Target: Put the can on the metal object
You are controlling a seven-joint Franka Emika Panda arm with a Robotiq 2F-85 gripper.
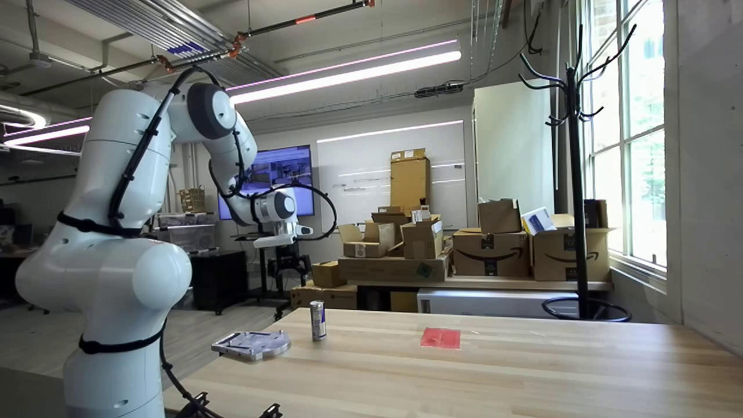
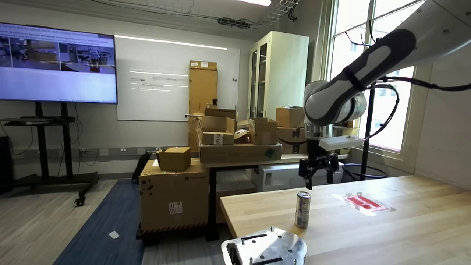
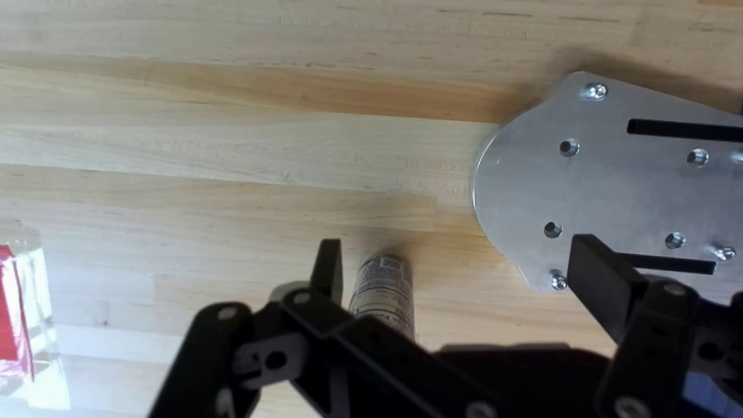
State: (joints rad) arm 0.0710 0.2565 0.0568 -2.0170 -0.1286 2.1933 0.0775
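Note:
The can [image 1: 318,320] is a slim silvery-grey cylinder standing upright on the wooden table, also in an exterior view [image 2: 303,209]. The metal object [image 1: 252,343] is a low silvery plate with slots, holes and screws, beside the can and apart from it, also in an exterior view [image 2: 272,244]. My gripper [image 2: 319,181] is open and empty, above the table and higher than the can. In the wrist view my gripper [image 3: 455,255] has its fingers wide apart. The can [image 3: 386,290] shows near the left finger, partly hidden by it; the metal object [image 3: 615,186] is partly behind the right finger.
A flat red item [image 1: 440,338] lies taped on the table [image 1: 522,371], also in an exterior view [image 2: 366,202] and at the wrist view's left edge [image 3: 7,313]. Cardboard boxes [image 1: 490,252] and a black coat rack [image 1: 574,174] stand behind the table.

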